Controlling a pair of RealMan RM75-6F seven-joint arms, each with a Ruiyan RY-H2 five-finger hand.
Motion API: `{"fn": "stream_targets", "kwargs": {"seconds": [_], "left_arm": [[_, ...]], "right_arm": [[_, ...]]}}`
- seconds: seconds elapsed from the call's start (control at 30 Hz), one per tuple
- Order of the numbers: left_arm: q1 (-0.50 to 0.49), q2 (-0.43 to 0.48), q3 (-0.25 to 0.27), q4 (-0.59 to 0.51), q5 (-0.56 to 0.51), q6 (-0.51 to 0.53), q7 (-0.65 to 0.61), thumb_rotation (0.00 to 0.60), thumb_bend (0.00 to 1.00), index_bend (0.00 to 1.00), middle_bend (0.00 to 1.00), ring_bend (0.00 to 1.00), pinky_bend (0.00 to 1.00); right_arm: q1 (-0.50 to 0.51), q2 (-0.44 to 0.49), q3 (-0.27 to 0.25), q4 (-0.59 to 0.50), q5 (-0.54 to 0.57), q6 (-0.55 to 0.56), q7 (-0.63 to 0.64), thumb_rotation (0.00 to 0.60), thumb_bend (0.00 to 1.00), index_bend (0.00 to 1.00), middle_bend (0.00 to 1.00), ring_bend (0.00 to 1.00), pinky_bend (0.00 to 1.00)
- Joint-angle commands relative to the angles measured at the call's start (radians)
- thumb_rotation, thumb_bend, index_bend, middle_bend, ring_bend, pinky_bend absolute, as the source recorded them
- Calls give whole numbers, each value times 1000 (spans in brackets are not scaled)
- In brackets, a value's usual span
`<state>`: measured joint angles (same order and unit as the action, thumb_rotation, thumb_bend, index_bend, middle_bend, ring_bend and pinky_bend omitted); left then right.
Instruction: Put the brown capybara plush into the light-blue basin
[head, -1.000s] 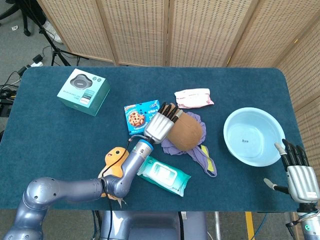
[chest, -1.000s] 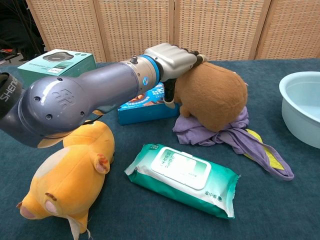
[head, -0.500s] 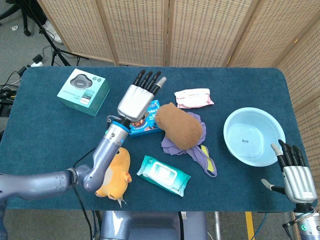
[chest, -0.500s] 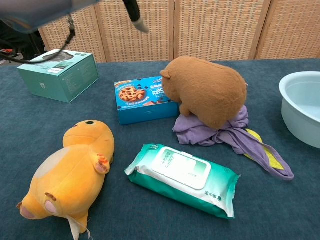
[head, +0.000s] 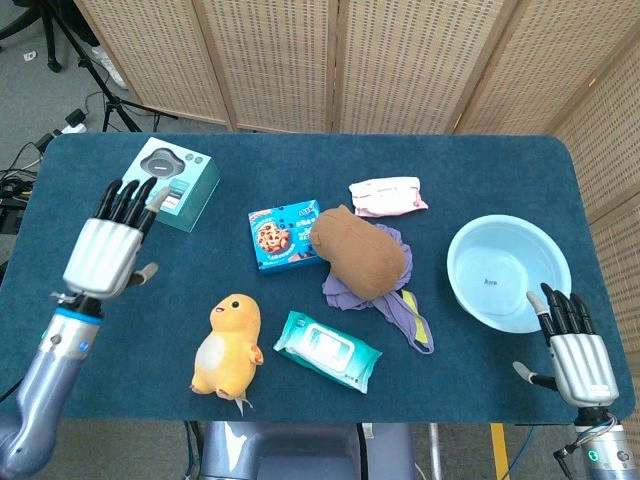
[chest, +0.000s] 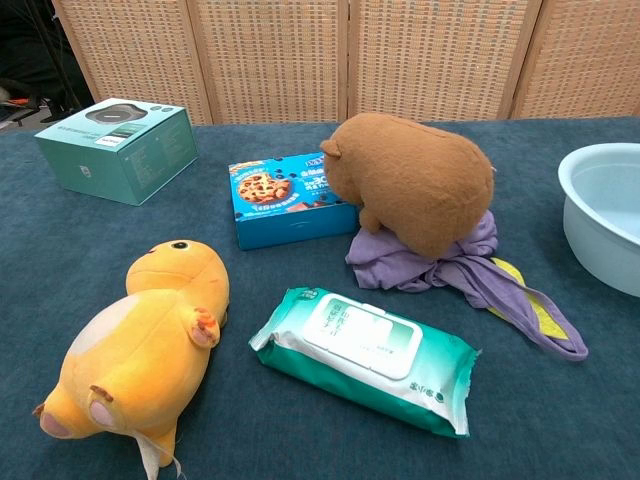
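The brown capybara plush (head: 358, 250) (chest: 410, 180) lies at the table's middle, resting on a purple cloth (head: 390, 295) (chest: 460, 265). The light-blue basin (head: 507, 272) (chest: 603, 215) stands empty to its right. My left hand (head: 105, 250) hovers far left over the table's left part, fingers straight and apart, holding nothing. My right hand (head: 572, 355) is at the bottom right just below the basin, fingers extended and empty. Neither hand appears in the chest view.
A blue cookie box (head: 282, 236) sits just left of the capybara. An orange plush (head: 228, 345), a green wipes pack (head: 327, 350), a teal box (head: 168, 183) and a pink packet (head: 387, 195) lie around.
My left hand has let go of the capybara, risen and swung far to the left. The capybara stays on the cloth. My right hand has drifted slightly to the left.
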<state>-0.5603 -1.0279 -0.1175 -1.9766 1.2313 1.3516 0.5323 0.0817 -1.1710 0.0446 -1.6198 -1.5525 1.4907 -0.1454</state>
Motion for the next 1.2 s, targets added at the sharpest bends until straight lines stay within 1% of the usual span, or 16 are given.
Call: {"fn": "stream_targets", "kwargs": {"seconds": [0.03,0.1,0.2,0.33,0.47,0.57,0.67,0.7,0.77,0.8,0.9,1.03,1.07,1.1,1.13,1.2], "left_arm": [[153,65,146,11,132,87,-146,600,114,0,0,0,0],[203,52,185,53,145,101,-172,600,116,0,0,0,0],[250,25,211,94,147,116,-188,600,119,0,0,0,0],[300,-31,225,157,157,135,-224,600,122,0,0,0,0],[314,-63,229,198,147,110,-251,600,129,0,0,0,0],[318,-88,223,231,133,91,-253,600,133,0,0,0,0],[318,-99,213,248,121,75,-263,600,133,0,0,0,0],[321,-102,205,254,115,76,-272,600,133,0,0,0,0],[323,-102,197,262,111,75,-281,600,134,0,0,0,0],[325,-102,192,269,110,72,-292,600,134,0,0,0,0],[328,-100,180,280,108,62,-318,600,134,0,0,0,0],[327,-102,175,292,109,41,-336,600,136,0,0,0,0],[326,-102,173,295,110,31,-345,600,136,0,0,0,0],[325,-102,172,298,110,24,-351,600,137,0,0,0,0],[324,-101,169,302,104,14,-361,600,137,0,0,0,0],[323,-100,163,309,100,1,-373,600,138,0,0,0,0]], "right_arm": [[2,-7,-2,0,2,-6,-17,600,0,0,0,0,0],[3,-11,0,1,8,-10,-29,600,0,0,0,0,0],[5,-16,2,1,13,-12,-39,600,0,0,0,0,0],[8,-23,8,6,27,-19,-48,600,0,0,0,0,0],[20,-27,17,-7,38,-35,-61,600,0,0,0,0,0],[54,-10,33,-58,34,-68,-107,600,0,0,0,0,0],[114,34,68,-190,62,-149,-148,600,0,0,0,0,0],[148,66,93,-270,106,-206,-160,600,0,0,0,0,0],[199,111,133,-370,187,-286,-186,600,0,0,0,0,0],[248,146,174,-444,286,-347,-230,600,0,0,0,0,0],[355,187,248,-549,526,-419,-349,600,0,0,0,0,0],[500,191,310,-603,818,-456,-463,600,0,0,0,0,0],[573,187,331,-610,952,-459,-507,600,0,0,0,0,0],[625,181,344,-613,1045,-456,-532,600,0,0,0,0,0],[697,158,376,-603,1176,-471,-530,600,0,0,0,0,0],[816,139,405,-573,1393,-470,-556,600,0,0,0,0,0]]}}
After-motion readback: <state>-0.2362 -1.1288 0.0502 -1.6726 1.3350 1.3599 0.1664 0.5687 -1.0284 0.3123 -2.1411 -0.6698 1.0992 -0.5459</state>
